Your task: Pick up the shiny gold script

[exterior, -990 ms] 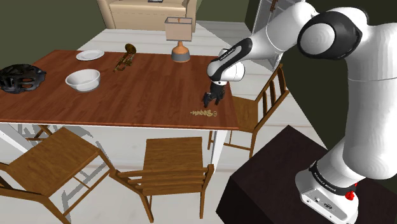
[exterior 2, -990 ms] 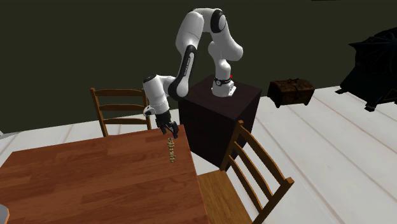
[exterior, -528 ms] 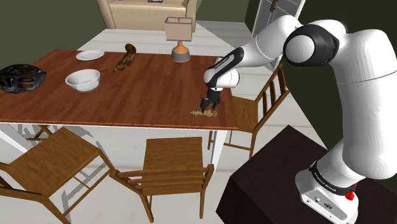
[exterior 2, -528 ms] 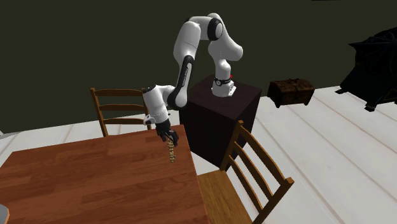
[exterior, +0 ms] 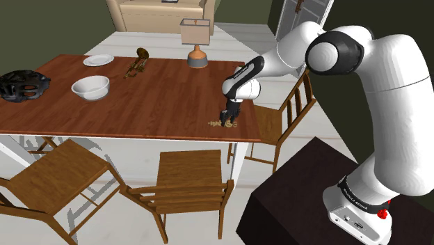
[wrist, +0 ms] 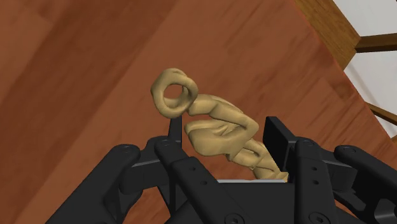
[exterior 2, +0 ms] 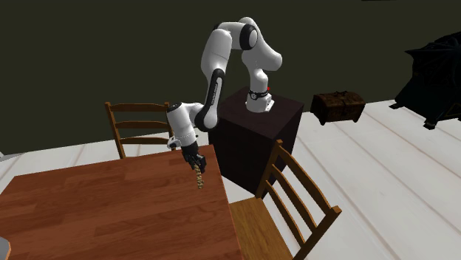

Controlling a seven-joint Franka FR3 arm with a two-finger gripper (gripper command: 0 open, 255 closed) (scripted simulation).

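Reddish-brown wood of the table [wrist: 83,76] lies close under the all-black two-finger hand [wrist: 224,145]. The hand is part-open, with one finger on each side of the shiny gold-tan cursive script [wrist: 216,130]. The script lies flat on the table between the fingers, and I see no firm contact, so it is not yet held. Its looped end pokes out past the fingertips.

The script looks small, thin and rigid, and probably light. Its glossy, knobbly curves could slip or twist under the pads. Because it lies flat, the fingertips need to reach right down to the wood. The thick middle strokes now between the fingers seem a better place to pinch than the end loop.

In the shoulder view the script [exterior: 224,124] sits near the table's [exterior: 160,97] front edge, close to the corner nearest the dark box stand [exterior: 292,202]. The white arm rises from the stand, bends high, then slopes down to the view's left, its wrist turned so the hand [exterior: 227,117] points almost straight down. The second exterior view agrees, with the hand [exterior 2: 193,160] right over the script [exterior 2: 199,177].

Farther along the table stand a white bowl [exterior: 90,86], a white plate [exterior: 98,60] and a beige-shaded lamp [exterior: 195,42].
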